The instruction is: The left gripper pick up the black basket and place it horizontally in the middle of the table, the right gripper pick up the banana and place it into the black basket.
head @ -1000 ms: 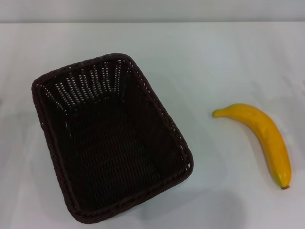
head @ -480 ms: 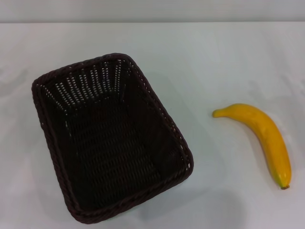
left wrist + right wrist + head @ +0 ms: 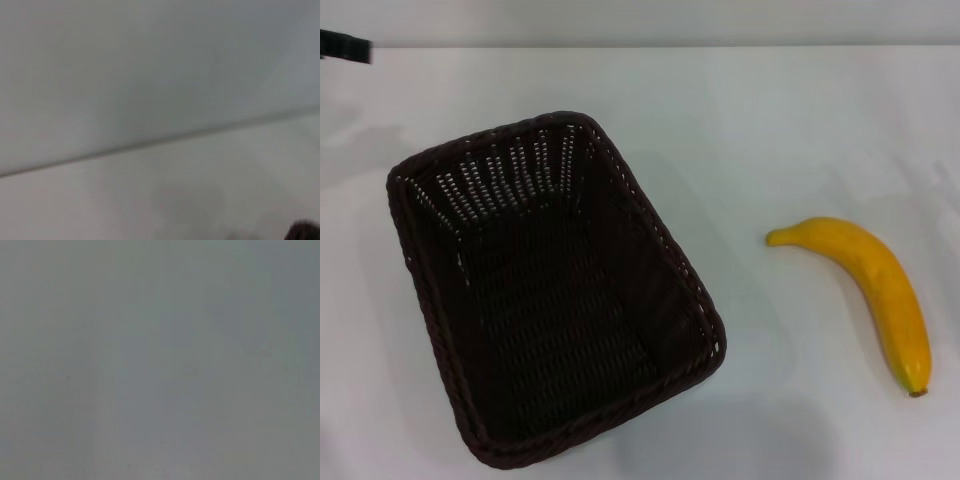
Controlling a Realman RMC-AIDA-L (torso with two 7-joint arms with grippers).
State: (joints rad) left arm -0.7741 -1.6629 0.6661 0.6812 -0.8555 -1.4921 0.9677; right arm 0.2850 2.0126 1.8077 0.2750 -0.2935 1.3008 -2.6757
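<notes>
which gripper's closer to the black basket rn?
Left. The left gripper shows at the table's far-left edge, beyond the black basket. The right gripper is out of view.

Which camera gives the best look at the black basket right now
The head view. It shows the whole black basket from above, open side up, angled on the white table. The left wrist view catches only a dark sliver at its edge, perhaps the rim; the right wrist view shows none of it.
</notes>
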